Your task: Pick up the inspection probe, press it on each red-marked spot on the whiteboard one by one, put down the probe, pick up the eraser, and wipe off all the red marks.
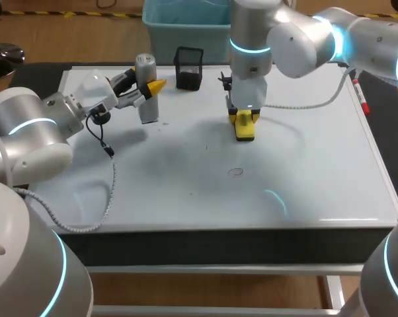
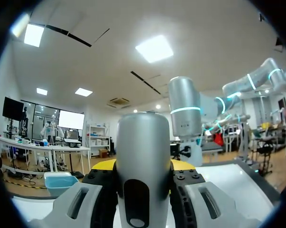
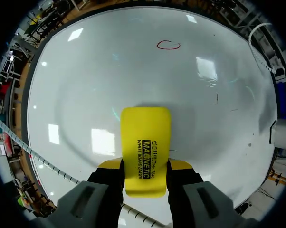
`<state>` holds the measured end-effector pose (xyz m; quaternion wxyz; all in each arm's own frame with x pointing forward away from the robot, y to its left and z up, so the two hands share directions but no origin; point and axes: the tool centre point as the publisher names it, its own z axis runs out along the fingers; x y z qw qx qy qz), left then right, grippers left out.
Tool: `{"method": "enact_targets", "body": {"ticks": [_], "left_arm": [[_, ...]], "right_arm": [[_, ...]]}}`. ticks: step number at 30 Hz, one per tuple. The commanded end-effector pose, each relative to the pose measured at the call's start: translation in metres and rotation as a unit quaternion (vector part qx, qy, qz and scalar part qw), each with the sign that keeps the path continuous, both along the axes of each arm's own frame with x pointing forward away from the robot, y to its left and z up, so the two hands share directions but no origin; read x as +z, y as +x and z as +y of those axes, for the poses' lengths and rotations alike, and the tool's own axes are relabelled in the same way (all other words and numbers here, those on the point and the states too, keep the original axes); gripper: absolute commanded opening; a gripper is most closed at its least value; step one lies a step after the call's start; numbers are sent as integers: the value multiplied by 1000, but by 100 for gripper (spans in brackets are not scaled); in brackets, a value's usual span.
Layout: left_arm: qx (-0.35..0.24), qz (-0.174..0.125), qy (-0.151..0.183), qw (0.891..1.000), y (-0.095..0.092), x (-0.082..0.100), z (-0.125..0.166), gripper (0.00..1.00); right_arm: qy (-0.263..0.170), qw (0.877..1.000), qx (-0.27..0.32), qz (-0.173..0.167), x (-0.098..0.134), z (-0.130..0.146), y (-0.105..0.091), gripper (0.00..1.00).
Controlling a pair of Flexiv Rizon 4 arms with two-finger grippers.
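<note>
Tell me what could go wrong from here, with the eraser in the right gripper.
1. The red ring lies well ahead of the eraser in the right gripper; a short stroke may miss it.
2. The left gripper holds the probe upright near the black holder; a sideways move could knock it.

The head camera looks down from high behind the robot over the whole whiteboard (image 1: 305, 185). The left wrist camera faces roughly level across the table, close behind the probe (image 2: 143, 175). The right wrist camera looks straight down, close above the eraser (image 3: 146, 149) and red mark (image 3: 168, 45) — both shared with the head view.
</note>
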<state>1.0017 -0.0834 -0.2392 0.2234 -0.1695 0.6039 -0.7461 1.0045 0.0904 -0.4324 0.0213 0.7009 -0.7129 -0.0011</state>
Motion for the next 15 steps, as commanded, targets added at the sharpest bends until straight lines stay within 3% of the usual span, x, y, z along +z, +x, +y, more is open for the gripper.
{"method": "enact_targets", "body": {"ticks": [1,15], "left_arm": [[2,0,0,1000,0,1,-1,0],[2,0,0,1000,0,1,-1,0]], "right_arm": [[-3,1000,-7,4,-11,-13,8,0],[-10,999,-48,3,-12,-51,15,0]]}}
